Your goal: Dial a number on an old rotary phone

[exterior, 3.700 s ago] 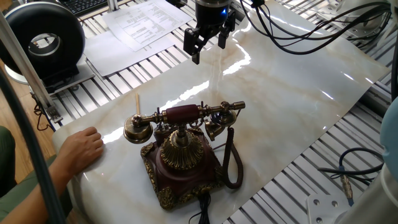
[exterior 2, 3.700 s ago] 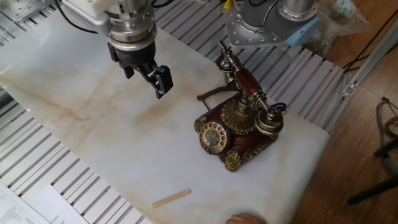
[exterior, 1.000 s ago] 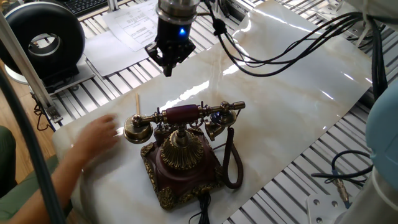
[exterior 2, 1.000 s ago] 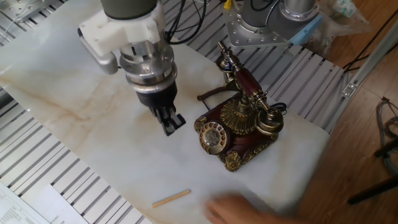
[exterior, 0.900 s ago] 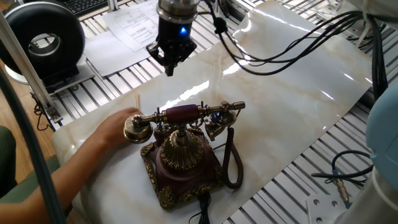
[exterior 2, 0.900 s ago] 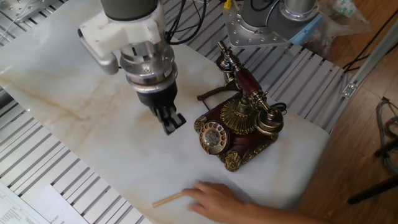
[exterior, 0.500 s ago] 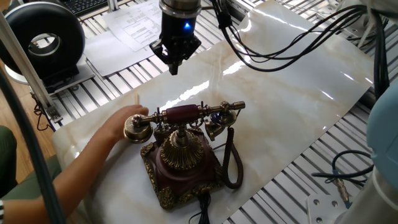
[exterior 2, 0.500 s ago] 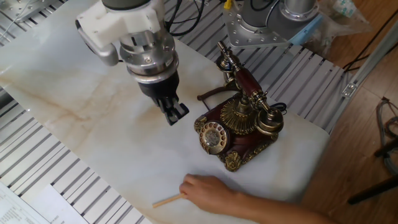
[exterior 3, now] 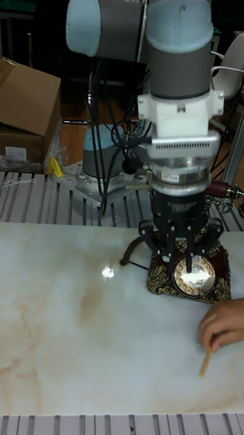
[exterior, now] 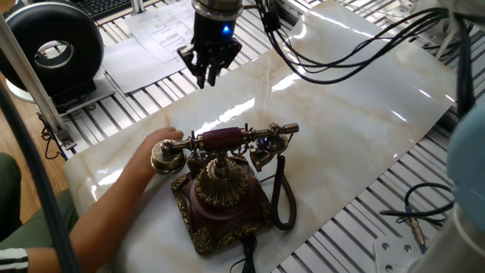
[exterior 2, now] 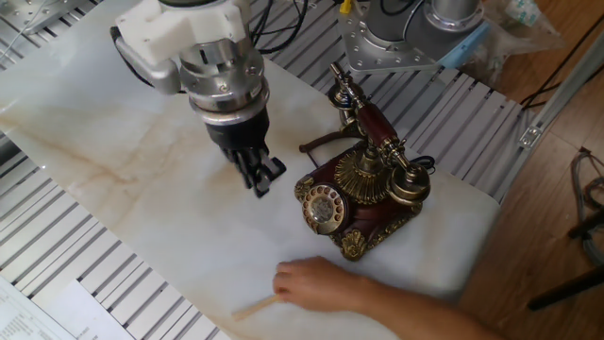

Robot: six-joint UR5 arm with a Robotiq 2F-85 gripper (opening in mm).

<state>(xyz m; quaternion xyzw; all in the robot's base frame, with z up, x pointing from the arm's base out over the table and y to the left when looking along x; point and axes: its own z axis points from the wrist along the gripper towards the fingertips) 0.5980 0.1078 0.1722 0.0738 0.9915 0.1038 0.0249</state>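
Pincer (exterior 2: 259,178) hangs partly open, empty, above the table (exterior 2: 113,170) just beside the phone (exterior 2: 363,194), which sits near the table's edge; a hand (exterior 2: 316,281) touches a stick (exterior 2: 253,305).

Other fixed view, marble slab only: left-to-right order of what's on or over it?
End effector → wooden stick → person's hand → old rotary phone. End effector and stick nearly share a column; the stick is much closer to the camera.

The phone (exterior: 223,182) has a glossy maroon body with shiny brass trim. The table (exterior: 356,114) is smooth polished marble. The stick (exterior 2: 253,305) at the bottom looks like matt wood.
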